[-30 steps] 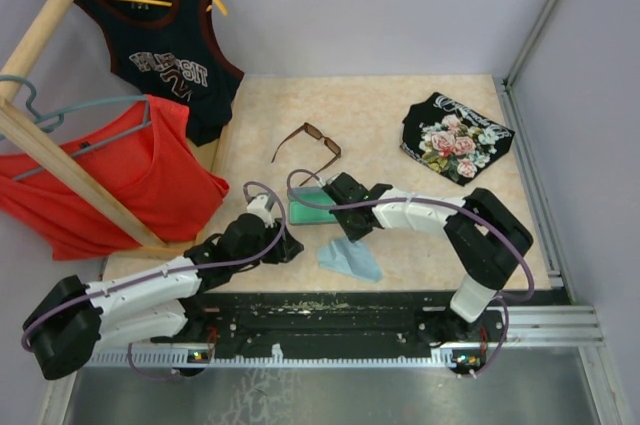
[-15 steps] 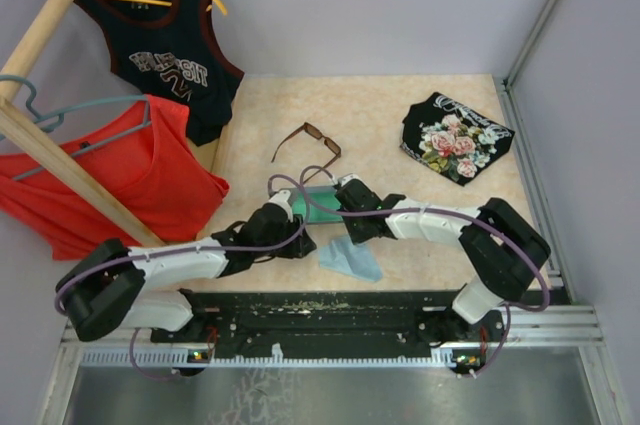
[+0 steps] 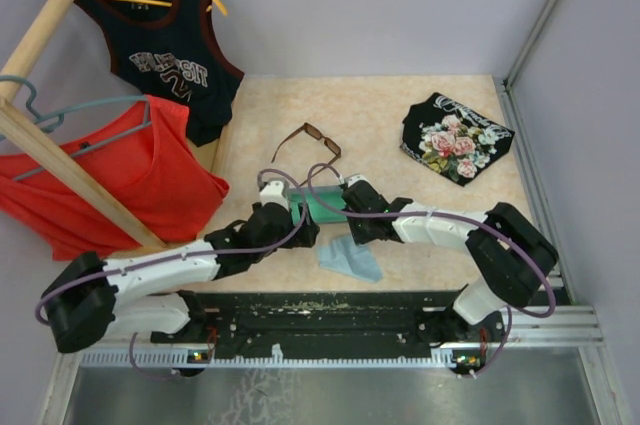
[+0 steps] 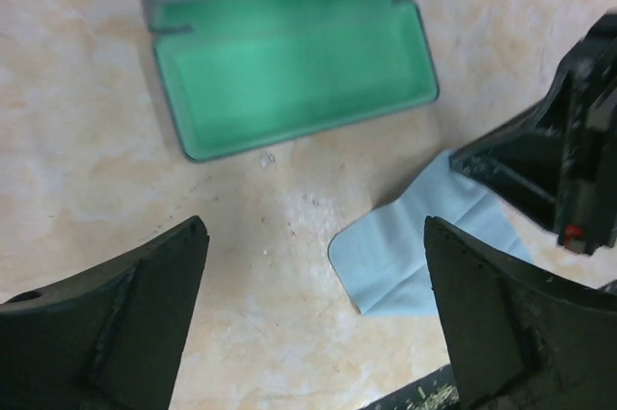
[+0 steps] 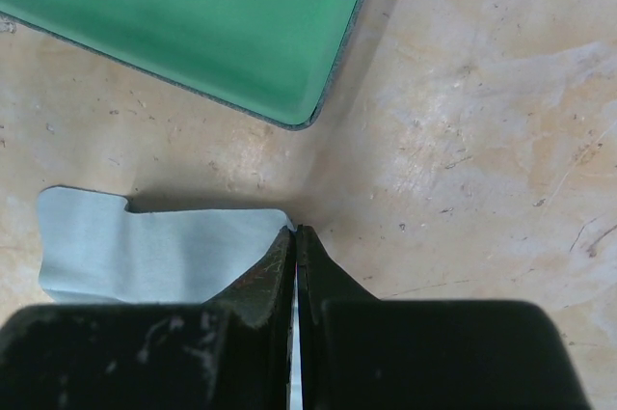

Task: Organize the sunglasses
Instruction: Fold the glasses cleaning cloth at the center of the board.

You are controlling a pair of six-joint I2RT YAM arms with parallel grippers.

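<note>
The brown sunglasses [image 3: 306, 145] lie unfolded on the table, behind the case and apart from both grippers. The grey-blue case [image 3: 312, 206] lies open, showing its empty green lining [image 4: 289, 82]; a corner of it also shows in the right wrist view [image 5: 193, 24]. The light blue cloth [image 3: 350, 259] lies in front of the case. My right gripper [image 3: 354, 228] is shut [image 5: 296, 232] on a corner of the cloth [image 5: 145, 251], just off the case's corner. My left gripper [image 3: 291, 228] is open and empty [image 4: 313, 236] over bare table in front of the case, with the cloth [image 4: 415, 256] by its right finger.
A folded black floral garment [image 3: 456, 137] lies at the back right. A wooden rack [image 3: 60, 145] with a red top [image 3: 130, 180] and a black jersey [image 3: 165, 60] stands at the left. The right arm's wrist [image 4: 559, 169] is close to my left gripper.
My left arm has moved a little forward, near the case. My right gripper has stayed at the cloth's corner. The sunglasses have not moved.
</note>
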